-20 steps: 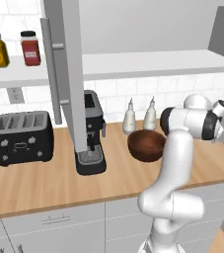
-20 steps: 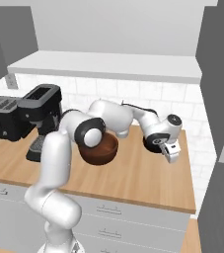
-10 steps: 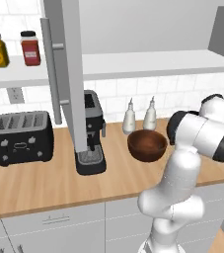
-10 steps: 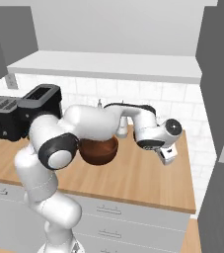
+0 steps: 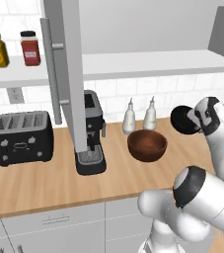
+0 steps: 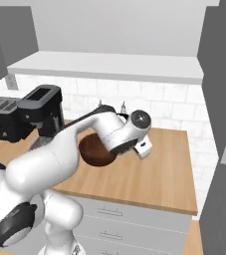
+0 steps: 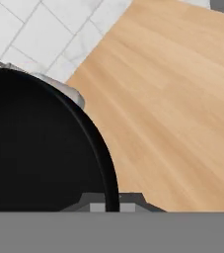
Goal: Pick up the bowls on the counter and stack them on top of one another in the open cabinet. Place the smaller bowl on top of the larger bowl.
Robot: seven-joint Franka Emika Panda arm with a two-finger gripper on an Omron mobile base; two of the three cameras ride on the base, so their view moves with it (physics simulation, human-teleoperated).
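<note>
My gripper (image 7: pixel 112 203) is shut on the rim of the smaller bowl (image 7: pixel 34 143), round and black. In the left base view the smaller bowl (image 5: pixel 184 120) hangs above the counter (image 5: pixel 44 183), just right of the larger bowl (image 5: pixel 147 145), with my gripper (image 5: pixel 196 122) on its right side. The larger bowl (image 6: pixel 93 153), wide and dark brown, rests on the counter (image 6: pixel 154 174), partly hidden behind my arm. Above it runs the open cabinet's white shelf (image 5: pixel 158 63), with its tall grey door (image 5: pixel 66 74) at the left.
Two white bottles (image 5: pixel 129 117) (image 5: pixel 149 114) stand at the tiled wall behind the larger bowl. A coffee machine (image 5: pixel 91 133) and a black toaster (image 5: pixel 20 136) sit further left. Jars (image 5: pixel 30 48) occupy the left shelf. A grey cabinet side (image 6: pixel 219 74) rises at the right.
The arm has folded down toward the cameras. The hand with the black bowl has shifted a little left, nearer the brown bowl. The gripper has stayed shut.
</note>
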